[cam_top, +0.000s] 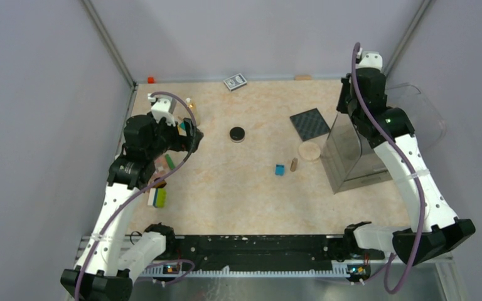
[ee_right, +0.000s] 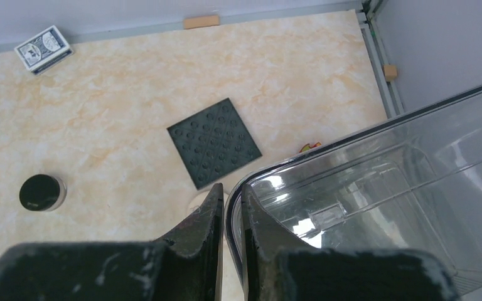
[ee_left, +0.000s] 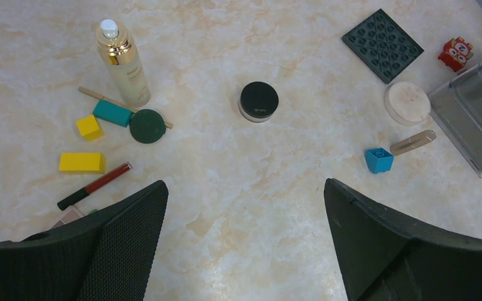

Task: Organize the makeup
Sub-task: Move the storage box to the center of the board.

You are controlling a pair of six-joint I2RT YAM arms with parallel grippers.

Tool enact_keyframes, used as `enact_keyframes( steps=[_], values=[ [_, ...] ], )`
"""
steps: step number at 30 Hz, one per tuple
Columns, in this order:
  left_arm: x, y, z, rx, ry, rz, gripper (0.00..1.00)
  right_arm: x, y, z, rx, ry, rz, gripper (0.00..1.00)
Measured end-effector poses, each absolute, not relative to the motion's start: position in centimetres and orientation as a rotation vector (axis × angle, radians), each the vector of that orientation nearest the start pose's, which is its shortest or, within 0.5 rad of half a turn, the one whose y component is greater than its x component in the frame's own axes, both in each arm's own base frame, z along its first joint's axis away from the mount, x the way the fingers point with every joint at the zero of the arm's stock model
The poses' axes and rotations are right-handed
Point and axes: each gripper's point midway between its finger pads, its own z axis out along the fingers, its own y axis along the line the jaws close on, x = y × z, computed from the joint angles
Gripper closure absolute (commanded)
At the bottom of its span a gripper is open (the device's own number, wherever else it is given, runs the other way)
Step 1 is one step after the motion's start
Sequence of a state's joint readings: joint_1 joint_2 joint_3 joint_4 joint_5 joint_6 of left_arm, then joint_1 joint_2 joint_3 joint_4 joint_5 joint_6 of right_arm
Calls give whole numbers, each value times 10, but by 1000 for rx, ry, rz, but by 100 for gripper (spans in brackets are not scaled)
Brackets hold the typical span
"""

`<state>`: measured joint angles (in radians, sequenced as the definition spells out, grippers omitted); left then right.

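The makeup lies scattered over a smooth, beige marble-patterned table [cam_top: 238,200] closed in by plain pale grey walls, with metal rails running up at the far corners. Near the middle sits the black round compact [ee_left: 258,101], a squat jar with a glossy dark lid. Towards the right are the dark square palette [ee_left: 383,44], matt and embossed with a grid of dots, the flat beige round disc [ee_left: 407,103] just beside it, and the slim tan tube [ee_left: 412,142] lying next to a small blue cube [ee_left: 378,160]. At the left, the gold-capped clear bottle [ee_left: 123,63] is near two yellow blocks [ee_left: 82,162], a teal block [ee_left: 112,113], a dark green disc [ee_left: 147,126] and a red-and-black pencil [ee_left: 94,185]. The left gripper [ee_left: 245,188] hangs above the table, its dark fingers spread wide with nothing between them. The right gripper [ee_right: 231,194] is pinched narrowly on the rim of a clear plastic bin [ee_right: 376,188], the glossy wall at its rounded corner caught between the fingers. A grey patterned card box [ee_right: 44,49] lies by the far wall
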<state>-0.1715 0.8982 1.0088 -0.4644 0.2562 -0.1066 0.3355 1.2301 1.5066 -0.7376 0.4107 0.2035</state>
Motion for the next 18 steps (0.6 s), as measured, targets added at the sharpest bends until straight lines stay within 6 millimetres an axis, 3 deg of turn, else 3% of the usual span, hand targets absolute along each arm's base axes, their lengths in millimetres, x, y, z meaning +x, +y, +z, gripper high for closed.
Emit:
enact_keyframes(
  steps=[18],
  values=[
    [285, -101, 279, 245, 1926, -447, 1, 415, 58, 349, 250, 1919, -166, 100]
  ],
)
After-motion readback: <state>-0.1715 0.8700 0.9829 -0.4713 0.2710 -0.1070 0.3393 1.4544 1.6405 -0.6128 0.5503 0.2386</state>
